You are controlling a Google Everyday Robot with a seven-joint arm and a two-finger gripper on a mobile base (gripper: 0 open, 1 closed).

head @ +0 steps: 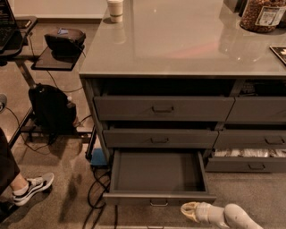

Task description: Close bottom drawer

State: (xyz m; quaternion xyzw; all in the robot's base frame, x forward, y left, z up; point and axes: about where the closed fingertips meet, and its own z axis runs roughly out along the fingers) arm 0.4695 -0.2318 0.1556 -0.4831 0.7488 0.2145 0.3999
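The bottom drawer (158, 198) is a wide dark grey drawer pulled far out at the foot of the cabinet. Its bare grey tray (157, 171) shows inside, and its low front carries a small pull handle (159, 203) at centre. My gripper (189, 212) comes in from the lower right on a pale arm. Its tip lies just below and to the right of the drawer front, close to the right half of the front.
Above are two more grey drawers (161, 108), slightly open. A drawer at the right (250, 154) shows white packets. A cup (115, 10) and a jar (263, 15) stand on the countertop. Cables (96, 190), a black bag (52, 109) and a person's foot (31, 188) are at left.
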